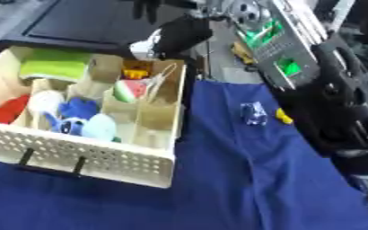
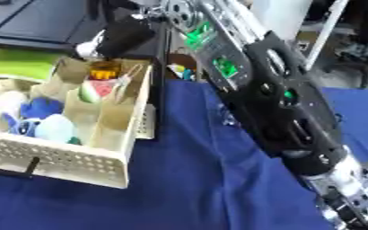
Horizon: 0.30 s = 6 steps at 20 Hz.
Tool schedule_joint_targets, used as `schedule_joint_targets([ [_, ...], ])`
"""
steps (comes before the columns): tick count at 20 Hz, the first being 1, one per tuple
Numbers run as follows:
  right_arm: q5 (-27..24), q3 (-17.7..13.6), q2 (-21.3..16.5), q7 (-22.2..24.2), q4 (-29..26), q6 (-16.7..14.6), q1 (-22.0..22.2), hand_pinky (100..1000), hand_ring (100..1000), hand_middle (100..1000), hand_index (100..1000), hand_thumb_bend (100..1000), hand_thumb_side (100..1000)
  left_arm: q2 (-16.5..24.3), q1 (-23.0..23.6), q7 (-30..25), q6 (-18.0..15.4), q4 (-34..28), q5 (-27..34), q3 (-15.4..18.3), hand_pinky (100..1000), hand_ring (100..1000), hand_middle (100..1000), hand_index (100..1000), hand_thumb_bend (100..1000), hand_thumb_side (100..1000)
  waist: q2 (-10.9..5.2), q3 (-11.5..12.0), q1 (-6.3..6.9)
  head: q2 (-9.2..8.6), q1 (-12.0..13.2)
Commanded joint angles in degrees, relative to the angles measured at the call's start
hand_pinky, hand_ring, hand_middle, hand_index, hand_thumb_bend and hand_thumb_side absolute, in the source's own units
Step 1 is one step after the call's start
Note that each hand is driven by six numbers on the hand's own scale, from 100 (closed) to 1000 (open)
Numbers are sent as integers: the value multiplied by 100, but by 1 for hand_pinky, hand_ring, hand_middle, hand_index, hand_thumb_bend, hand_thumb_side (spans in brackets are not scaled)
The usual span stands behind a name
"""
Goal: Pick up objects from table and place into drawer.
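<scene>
The drawer [image 1: 101, 161] is seen at the left of the frame, a cream, perforated basket-like tray split into compartments by tan dividers. An orange object [image 1: 136, 70] lies in a compartment at the tray's far right corner, directly under the right hand [image 1: 168, 38]. Just in front of it, a red and green watermelon-slice toy [image 1: 130, 91] sits in the next compartment. A blue plush figure [image 1: 77, 117] with a pale blue round part is lodged in the middle compartments, a white rounded object [image 1: 44, 102] is beside it on the left, a green roll [image 1: 55, 64] fills the far left compartment, and a red piece [image 1: 6, 110] shows at the left edge.

The right hand is positioned above the tray's far right corner, at the upper centre of the frame; it appears black with a white patch, and whether its fingers are released, clenched or grasping anything cannot be told. Its arm [image 1: 328, 99], black with silver parts and green lights, runs diagonally to the lower right corner.

On the blue cloth [image 1: 234, 188] covering the table, 2 small things lie right of the tray: a small blue object [image 1: 253, 113] and, just beside it, a small yellow object [image 1: 284, 116] close to the arm. The left hand is not shown.
</scene>
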Motion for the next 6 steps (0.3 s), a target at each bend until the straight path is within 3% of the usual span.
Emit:
schedule_joint_targets([
  [1, -122, -343, -271, -259, -421, 120, 1, 810, 789, 585, 740, 511, 732, 64, -82, 6, -19, -73, -4, 39, 366, 475, 572, 740, 290, 1000, -114, -28, 64, -35, 28],
  [2, -167, -428, -326, -345, -552, 157, 59, 807, 784, 582, 737, 503, 735, 67, -79, 13, -20, -73, -8, 44, 366, 475, 572, 740, 289, 1000, -111, -36, 70, -36, 39],
  [3, -216, -528, -390, -431, -686, 199, 125, 804, 779, 582, 735, 382, 765, 70, -77, 19, -23, -73, -13, 50, 366, 475, 572, 740, 289, 1000, -108, -51, 80, -34, 56],
  [4, -271, -648, -459, -517, -823, 238, 202, 803, 775, 576, 732, 486, 742, 73, -74, 27, -26, -73, -17, 57, 365, 475, 572, 740, 288, 1000, -102, -67, 92, -33, 77],
  [6, -359, -915, -591, -690, -1102, 295, 374, 799, 771, 576, 732, 475, 748, 79, -68, 46, -32, -73, -31, 73, 366, 475, 572, 740, 288, 1000, -87, -102, 120, -34, 115],
])
